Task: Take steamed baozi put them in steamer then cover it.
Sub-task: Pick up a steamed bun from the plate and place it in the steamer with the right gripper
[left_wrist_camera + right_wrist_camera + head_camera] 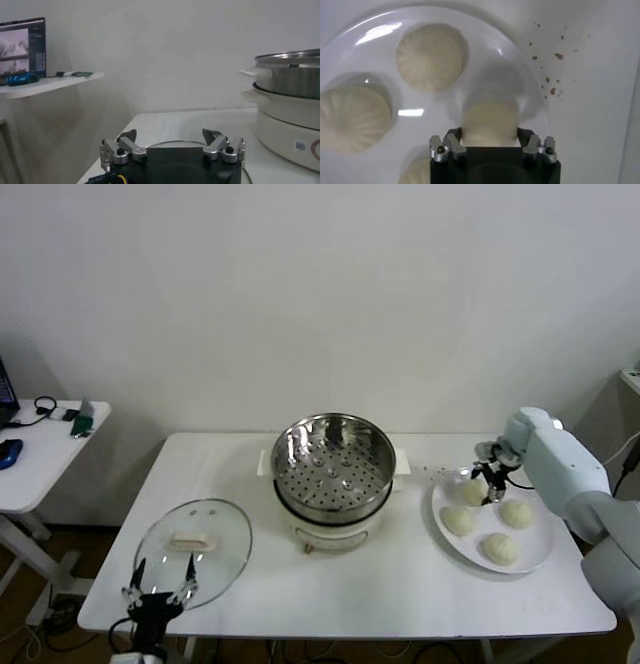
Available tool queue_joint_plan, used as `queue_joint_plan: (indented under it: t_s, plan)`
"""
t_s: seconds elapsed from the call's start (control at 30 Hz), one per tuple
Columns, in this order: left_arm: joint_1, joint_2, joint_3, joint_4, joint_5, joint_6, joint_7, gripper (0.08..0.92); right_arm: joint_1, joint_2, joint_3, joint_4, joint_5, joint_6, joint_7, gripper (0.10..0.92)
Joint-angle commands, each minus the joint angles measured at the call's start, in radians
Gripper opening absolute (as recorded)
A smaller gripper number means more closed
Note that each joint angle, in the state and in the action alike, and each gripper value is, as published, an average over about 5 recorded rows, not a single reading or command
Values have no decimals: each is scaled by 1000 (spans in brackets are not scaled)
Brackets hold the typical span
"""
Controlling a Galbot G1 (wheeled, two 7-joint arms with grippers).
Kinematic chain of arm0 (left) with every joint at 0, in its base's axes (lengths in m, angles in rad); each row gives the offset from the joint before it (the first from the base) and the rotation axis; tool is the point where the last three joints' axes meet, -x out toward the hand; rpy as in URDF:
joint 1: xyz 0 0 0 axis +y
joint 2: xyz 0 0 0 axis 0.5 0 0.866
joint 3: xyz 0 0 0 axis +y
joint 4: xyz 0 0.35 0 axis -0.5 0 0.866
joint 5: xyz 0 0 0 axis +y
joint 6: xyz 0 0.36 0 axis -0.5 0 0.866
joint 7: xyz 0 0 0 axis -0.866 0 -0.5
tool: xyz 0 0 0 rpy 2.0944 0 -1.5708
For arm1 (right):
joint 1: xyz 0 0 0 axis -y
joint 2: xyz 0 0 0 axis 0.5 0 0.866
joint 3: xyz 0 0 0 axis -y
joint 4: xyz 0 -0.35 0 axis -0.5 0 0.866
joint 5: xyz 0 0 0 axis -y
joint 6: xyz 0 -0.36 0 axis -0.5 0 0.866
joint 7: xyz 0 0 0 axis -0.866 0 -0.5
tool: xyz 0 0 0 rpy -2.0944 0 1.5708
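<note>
Four steamed baozi (459,520) are counted on one white plate (540,554), lying at roughly 12, 3, 6 and 9 o'clock on it. One steamer (333,456) is seen, and one cover (193,552). Two grippers are counted: one left gripper (158,581) and one right gripper (484,483).

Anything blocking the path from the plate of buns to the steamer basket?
Nothing visible. The shiny perforated steel steamer stands uncovered; its clear glass lid lies apart on the table, and bare tabletop separates the steamer from the cream-white buns.
</note>
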Motion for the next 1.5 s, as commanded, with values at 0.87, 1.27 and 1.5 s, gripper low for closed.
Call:
queue_joint_plan:
  t_s: [0.87,1.27,1.5]
  plan:
    - [37,8,15,-33,-12,-14,12,823,639,110,-721,569,295,249,-14,738]
    - [45,30,17,-42,-21,-11,10,823,526,317,-700,598,118,333,13,738]
    - [54,33,15,-49,-20,-14,7,823,413,405,-656,491,4,367,32,738]
